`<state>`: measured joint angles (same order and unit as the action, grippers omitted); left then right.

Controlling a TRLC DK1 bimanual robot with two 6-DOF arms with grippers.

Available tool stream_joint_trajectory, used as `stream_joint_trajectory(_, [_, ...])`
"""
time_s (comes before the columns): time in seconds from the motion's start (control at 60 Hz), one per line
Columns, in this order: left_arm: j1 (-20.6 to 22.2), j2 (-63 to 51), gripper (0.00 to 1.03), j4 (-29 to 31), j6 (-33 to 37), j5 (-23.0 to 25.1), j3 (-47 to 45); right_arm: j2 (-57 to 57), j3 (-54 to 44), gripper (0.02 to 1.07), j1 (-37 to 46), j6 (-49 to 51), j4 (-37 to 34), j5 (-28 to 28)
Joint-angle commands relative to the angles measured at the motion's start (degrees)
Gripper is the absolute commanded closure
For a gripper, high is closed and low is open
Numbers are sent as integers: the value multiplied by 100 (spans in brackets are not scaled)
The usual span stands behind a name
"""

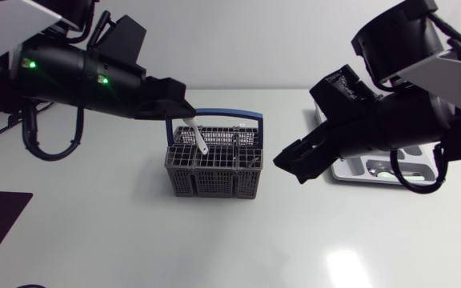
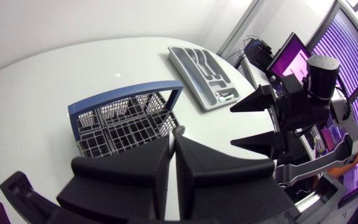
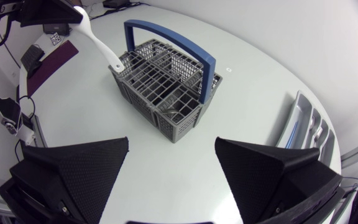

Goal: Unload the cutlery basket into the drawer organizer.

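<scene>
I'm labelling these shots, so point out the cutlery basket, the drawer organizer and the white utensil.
cutlery basket [image 1: 213, 184]: head view, grey front wall.
drawer organizer [image 2: 188, 79]: left wrist view, long side rim.
white utensil [image 3: 99, 42]: right wrist view, middle of its length.

The grey, blue-handled basket [image 1: 214, 182] is set upright, a white utensil [image 1: 196, 138] held tilted over its edge, the organizer [image 1: 349, 171] laid well apart.

The cutlery basket [image 1: 213, 172] is seen in grey, patterned as an open grid, with a blue handle [image 1: 229, 114]. A white utensil [image 1: 197, 139] is shown against the matte black left end effector [image 1: 184, 114]. The drawer organizer [image 2: 186, 74] is pale grey, the table [image 1: 134, 232] white.
</scene>
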<state>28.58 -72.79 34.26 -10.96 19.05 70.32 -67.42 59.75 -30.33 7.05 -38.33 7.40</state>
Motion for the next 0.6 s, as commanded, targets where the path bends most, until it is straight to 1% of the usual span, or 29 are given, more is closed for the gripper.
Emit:
stream_joint_trajectory(0.0, [130,257,99,-121,217,205,-397,150,-235,7,-44,367,27,174])
stream_joint_trajectory(0.05, [157,354,99,-227,305,310,-546,185,-270,7,-44,499,18,209])
stream_joint_trajectory(0.1, [166,433,99,-350,349,539,-704,176,-288,9,-52,675,-26,271])
stream_joint_trajectory(0.117, [166,442,99,-359,367,565,-722,176,-297,11,-52,737,-43,341])
stream_joint_trajectory(0.133, [166,459,99,-376,419,749,-792,176,-306,12,-44,789,-52,482])
stream_joint_trajectory(0.183, [174,477,99,-376,498,952,-880,211,-358,12,-44,868,-61,702])
stream_joint_trajectory(0.283, [262,512,99,-403,683,1171,-1021,422,-490,12,-44,1027,45,1018])
stream_joint_trajectory(0.317, [324,529,99,-420,789,1294,-1117,537,-587,12,-52,1273,176,1159])
stream_joint_trajectory(0.417, [535,600,99,-447,956,1382,-1258,616,-745,12,-149,1510,370,1220])
stream_joint_trajectory(0.517, [702,653,99,-491,1017,1505,-1320,528,-859,12,-202,1580,484,1431])
stream_joint_trajectory(0.583, [798,653,99,-499,1035,1584,-1337,510,-974,15,-325,1686,607,1449])
